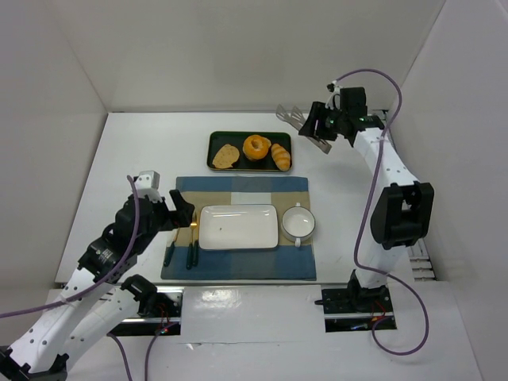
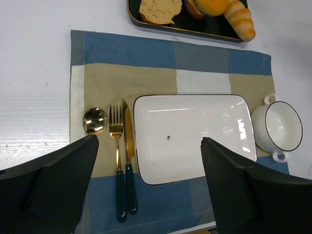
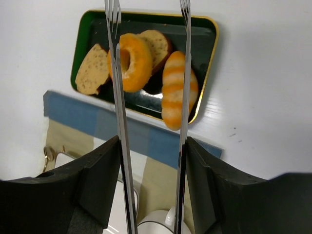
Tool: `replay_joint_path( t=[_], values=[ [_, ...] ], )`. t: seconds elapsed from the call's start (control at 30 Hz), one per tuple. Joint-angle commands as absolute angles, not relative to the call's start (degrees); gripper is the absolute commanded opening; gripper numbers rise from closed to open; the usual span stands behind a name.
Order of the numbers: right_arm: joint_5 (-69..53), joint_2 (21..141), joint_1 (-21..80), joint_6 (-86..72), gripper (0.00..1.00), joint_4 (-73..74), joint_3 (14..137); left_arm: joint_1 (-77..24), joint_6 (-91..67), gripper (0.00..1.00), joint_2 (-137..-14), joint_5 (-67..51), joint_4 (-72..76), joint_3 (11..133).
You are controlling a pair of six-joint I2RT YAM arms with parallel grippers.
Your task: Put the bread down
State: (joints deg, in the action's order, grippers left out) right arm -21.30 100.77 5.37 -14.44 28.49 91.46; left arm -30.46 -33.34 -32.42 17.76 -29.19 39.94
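Ahead of the right pincer (image 3: 152,146), beyond the two black fingers (image 3: 97,180), lies the bread, a glossy golden-orange ring-shaped bagel (image 3: 139,66). It sits in the middle of a dark green rectangular tray with a gold rim (image 3: 207,48). There it leans on a flat brown toast slice (image 3: 157,44) behind it. A second speckled toast slice (image 3: 90,70) lies to its left, and a striped oblong croissant-like roll (image 3: 173,92) lies to its right.

This pincer is clenched on a pair of silver metal tongs (image 3: 184,97), pressing their arms from outside. The arms run forward with a gap between them and end in forked tips. In the wrist view the left arm crosses in front of the bagel and the right arm crosses the roll. From overhead we see the tips off the tray's far right corner, apart from the bread. We cannot tell how high they hang.

The left pincer (image 2: 149,146) is released, its dark fingers (image 2: 63,180) spread wide, holding nothing. It hovers over the left edge of a blue-and-beige checked cloth placemat (image 2: 146,73). Between the fingers and just ahead we see a white rectangular plate with a dark edge (image 2: 195,131). By its left finger lie a gold spoon (image 2: 94,120), a gold fork with a green handle (image 2: 116,141) and a matching knife (image 2: 128,156). Past the right finger stands a small white two-handled cup (image 2: 278,126), just beside the plate.
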Motion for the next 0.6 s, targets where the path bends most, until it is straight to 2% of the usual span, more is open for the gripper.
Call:
replay_joint_path(
  t=[0.0, 0.23, 0.57],
  values=[
    [-25.1, 101.2, 7.6, -11.7, 0.6, 25.9, 90.4, -30.1, -33.6, 1.0, -32.8, 17.2, -26.0, 39.5],
    [-28.1, 106.4, 10.2, -10.4, 0.6, 27.4, 93.2, -30.1, -33.0, 1.0, -33.3, 17.2, -26.0, 39.5],
    [-24.5, 109.5, 12.7, -9.8, 0.6, 29.0, 95.0, -30.1, -33.0, 1.0, -33.3, 17.8, -26.0, 39.5]
  ],
)
